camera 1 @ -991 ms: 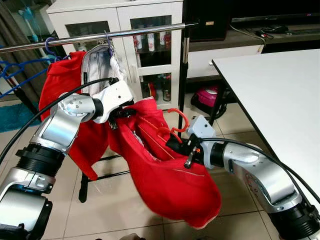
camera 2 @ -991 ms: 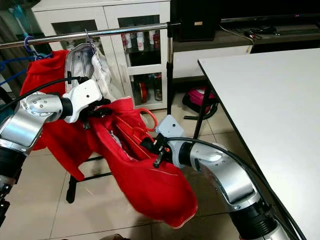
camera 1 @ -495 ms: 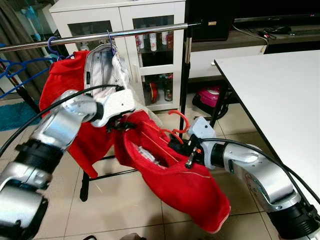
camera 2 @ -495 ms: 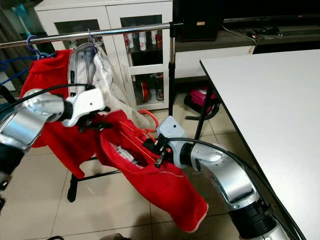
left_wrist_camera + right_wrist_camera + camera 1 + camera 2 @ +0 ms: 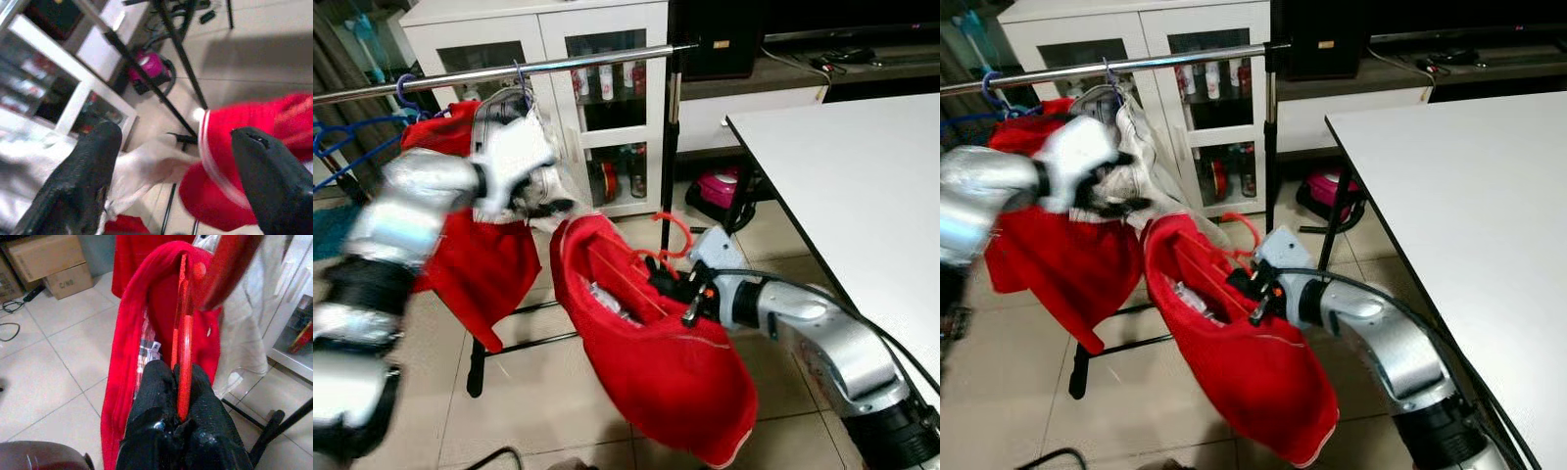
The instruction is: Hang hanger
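- right gripper (image 5: 182,382) has its two black fingers pinched tight on the thin red plastic hanger (image 5: 183,333), grabbing one of its bars just under the hook
- that hanger sits inside a red fleece garment (image 5: 656,382), which droops off it low down in front of the robot, between the rack and the white table (image 5: 842,186); the curly red hook (image 5: 674,233) pokes out the top of the collar
- left gripper (image 5: 171,161) is up by the clothes already on the rack, fingers spread wide with nothing between them; it's blurred in the head views, so exactly what it's near is hard to call
- step in hand looks like the carry: garment is on the hanger, hook hasn't reached the silver metal rail (image 5: 509,70) yet and sits well below it
- next move probably needs the right arm to raise the hanger and tip the hook over the rail, in the free stretch between the grey-white jacket (image 5: 524,127) and the black upright post (image 5: 671,127)
- the other red garment (image 5: 475,264) and blue hangers (image 5: 352,137) crowd the far left end, so that side looks less friendly
- writing: the cardboard box (image 5: 46,259) in the right wrist view has a small printed mark, looks like "C/NO" but it's too small to be sure; no brand readable on the clothes or the bottles in the white glass-door cabinet (image 5: 607,88)
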{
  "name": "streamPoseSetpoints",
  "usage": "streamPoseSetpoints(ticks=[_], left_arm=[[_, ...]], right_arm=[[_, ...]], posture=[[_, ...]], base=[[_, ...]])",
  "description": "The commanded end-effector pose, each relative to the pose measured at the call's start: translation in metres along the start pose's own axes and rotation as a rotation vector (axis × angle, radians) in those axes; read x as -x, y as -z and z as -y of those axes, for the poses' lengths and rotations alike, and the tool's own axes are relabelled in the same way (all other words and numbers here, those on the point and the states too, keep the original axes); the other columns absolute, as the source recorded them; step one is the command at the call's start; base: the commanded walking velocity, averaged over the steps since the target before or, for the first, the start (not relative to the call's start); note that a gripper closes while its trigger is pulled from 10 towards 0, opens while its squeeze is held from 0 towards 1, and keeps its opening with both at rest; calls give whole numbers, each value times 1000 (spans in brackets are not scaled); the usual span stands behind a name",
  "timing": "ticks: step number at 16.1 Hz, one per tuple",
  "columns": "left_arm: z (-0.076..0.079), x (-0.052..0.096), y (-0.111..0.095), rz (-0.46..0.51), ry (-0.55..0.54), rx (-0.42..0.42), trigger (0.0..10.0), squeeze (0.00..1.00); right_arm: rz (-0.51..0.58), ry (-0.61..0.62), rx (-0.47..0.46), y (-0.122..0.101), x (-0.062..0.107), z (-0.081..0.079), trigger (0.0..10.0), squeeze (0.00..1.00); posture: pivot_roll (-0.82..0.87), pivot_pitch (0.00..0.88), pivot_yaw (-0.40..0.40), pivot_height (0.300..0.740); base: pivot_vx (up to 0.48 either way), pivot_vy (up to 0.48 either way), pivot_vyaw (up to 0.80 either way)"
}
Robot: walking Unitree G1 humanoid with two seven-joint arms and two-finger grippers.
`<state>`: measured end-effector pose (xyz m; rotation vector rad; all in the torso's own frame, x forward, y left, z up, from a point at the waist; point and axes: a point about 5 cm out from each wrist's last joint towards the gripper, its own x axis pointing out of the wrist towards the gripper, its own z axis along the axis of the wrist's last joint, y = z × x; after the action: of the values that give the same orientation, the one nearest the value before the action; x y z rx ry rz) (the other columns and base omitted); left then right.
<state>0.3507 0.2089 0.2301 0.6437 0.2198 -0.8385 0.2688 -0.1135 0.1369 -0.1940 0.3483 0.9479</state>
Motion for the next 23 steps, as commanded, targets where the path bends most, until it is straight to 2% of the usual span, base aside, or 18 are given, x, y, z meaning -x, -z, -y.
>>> streamPoseSetpoints(ticks=[1, 2, 3, 5, 6, 7, 8, 9, 10, 11, 13, 14, 15, 19, 20, 23], left_arm=[[2, 15, -3, 50, 0, 53, 10000, 1000], [14, 25, -5, 98, 28, 90, 10000, 1000], [33, 29, 1, 91, 86, 120, 10000, 1000], [67, 29, 19, 84, 120, 223, 10000, 1000], [77, 27, 25, 88, 109, 256, 10000, 1000], [94, 23, 33, 108, 51, 345, 10000, 1000], [103, 18, 39, 117, -33, 405, 10000, 1000], [105, 14, 42, 133, -116, 410, 10000, 1000], [102, 11, 40, 179, -217, 393, 10000, 1000], [101, 4, 37, 234, -270, 398, 10000, 1000], [104, -10, 33, 271, -329, 391, 10000, 1000], [103, -21, 34, 281, -370, 429, 10000, 996], [102, -27, 34, 285, -391, 440, 10000, 0], [100, -43, 41, 295, -435, 544, 10000, 0], [100, -48, 41, 324, -420, 604, 0, 0], [103, -52, 38, 334, -383, 591, 0, 0]], right_arm=[[60, 15, 6, -11, 6, 3, 10000, 0], [84, 18, -15, -13, 6, 3, 10000, 0], [109, 19, -35, -16, 5, 3, 10000, 0], [165, 43, -63, -22, 2, 5, 10000, 0], [191, 56, -68, -25, 1, 6, 10000, 0], [235, 87, -81, -32, -2, 8, 10000, 0], [272, 114, -92, -38, -5, 9, 10000, 0], [294, 130, -98, -43, -6, 10, 10000, 0], [316, 137, -106, -46, -6, 10, 10000, 0], [336, 133, -116, -50, -5, 10, 10000, 0], [358, 112, -119, -53, -5, 8, 10000, 0], [364, 95, -113, -53, -4, 5, 10000, 0], [366, 86, -111, -53, -4, 4, 10000, 0], [374, 57, -101, -54, -2, -1, 10000, 0], [377, 44, -95, -54, -1, -2, 10000, 0], [376, 44, -93, -53, 1, -2, 10000, 0]], posture=[[-51, 0, 113, 740], [-48, 0, 112, 740], [-44, 0, 109, 740], [-35, 0, 100, 740], [-31, 0, 96, 740], [-29, 0, 93, 740], [-33, 0, 89, 740], [-33, 0, 89, 740], [-31, 0, 84, 740], [-33, 0, 84, 740], [-41, 0, 90, 740], [-44, 0, 94, 740], [-48, 0, 98, 740], [-59, 0, 107, 740], [-60, 0, 109, 740], [-58, 0, 111, 740]], base=[[0, 0, 0], [0, 0, 0], [0, 0, 0], [0, 0, 0], [0, 0, 0], [0, 0, 0], [0, 0, 0], [0, 0, 0], [0, 0, 0], [0, 0, 0], [0, 0, 0], [0, 0, 0], [0, 0, 0], [0, 0, 0], [0, 0, 0], [0, 0, 0]])
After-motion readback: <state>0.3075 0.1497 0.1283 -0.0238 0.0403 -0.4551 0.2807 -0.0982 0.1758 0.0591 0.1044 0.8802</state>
